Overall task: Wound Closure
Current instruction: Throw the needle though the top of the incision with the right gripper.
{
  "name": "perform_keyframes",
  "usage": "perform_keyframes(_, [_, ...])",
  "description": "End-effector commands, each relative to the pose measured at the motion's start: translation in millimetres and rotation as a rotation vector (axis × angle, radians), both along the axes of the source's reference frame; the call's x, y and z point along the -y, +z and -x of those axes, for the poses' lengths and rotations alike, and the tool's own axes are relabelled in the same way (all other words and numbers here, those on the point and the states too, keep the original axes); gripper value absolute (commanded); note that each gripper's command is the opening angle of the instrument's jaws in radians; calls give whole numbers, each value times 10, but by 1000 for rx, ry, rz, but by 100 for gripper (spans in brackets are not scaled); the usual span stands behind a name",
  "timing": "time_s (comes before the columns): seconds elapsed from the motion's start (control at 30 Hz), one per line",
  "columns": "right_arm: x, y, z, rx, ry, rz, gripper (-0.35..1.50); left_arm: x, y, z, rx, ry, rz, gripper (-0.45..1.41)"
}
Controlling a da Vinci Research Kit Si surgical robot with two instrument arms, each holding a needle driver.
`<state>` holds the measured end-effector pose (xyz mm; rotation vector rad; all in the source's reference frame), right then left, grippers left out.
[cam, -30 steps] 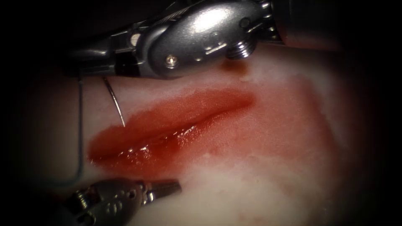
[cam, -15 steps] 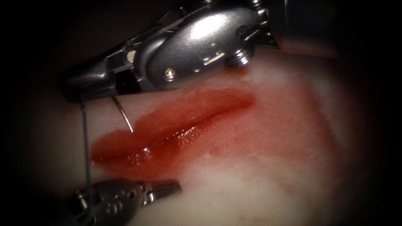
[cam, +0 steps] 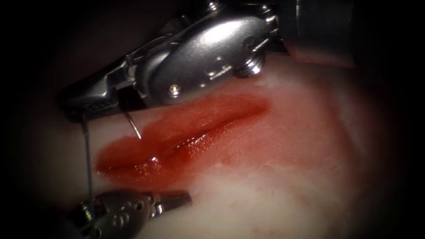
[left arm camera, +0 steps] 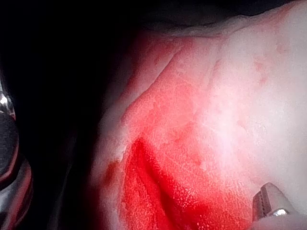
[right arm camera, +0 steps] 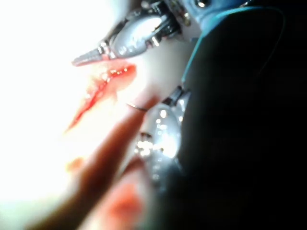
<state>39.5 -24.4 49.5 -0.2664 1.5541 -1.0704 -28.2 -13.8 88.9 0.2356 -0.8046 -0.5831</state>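
Note:
The tissue (cam: 274, 186) has a red, wet cut (cam: 177, 137) that runs from lower left to upper right. My right tool (cam: 84, 106) reaches in from the upper right, and its jaws are shut on the curved needle (cam: 133, 125) near the tail end. The needle tip touches the cut's left edge; I cannot tell if it has entered. Thread (cam: 87, 155) hangs from those jaws down past my left tool (cam: 179, 198), which lies shut and holds nothing below the cut. The right wrist view has the needle (right arm camera: 136, 106), the thread (right arm camera: 192, 62) and the left tool (right arm camera: 88, 57).
Red fluid (cam: 150, 161) pools in the lower left end of the cut and stains the tissue to its right. The right tool's wide wrist (cam: 199, 57) hangs over the far side of the cut. The left wrist view has the cut (left arm camera: 158, 191) and a jaw tip (left arm camera: 268, 206).
The right tool has tilted its jaws downward and carried the needle toward the cut; less of the needle now shows. The thread has straightened. The left tool has stayed still.

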Motion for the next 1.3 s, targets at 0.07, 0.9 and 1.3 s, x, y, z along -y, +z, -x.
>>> perform_keyframes(0.07, [-4,-3,-8,-1,-11,10,-35,-10,-1,4,1,-1,5,-45])
perform_keyframes(0.9, [4,14,9,122,128,-122,-35,-3,-2,2,-48,-101,-210,-45])
perform_keyframes(1.3, [-3,10,12,194,289,-361,-35,12,-8,5,-96,-73,-363,-45])
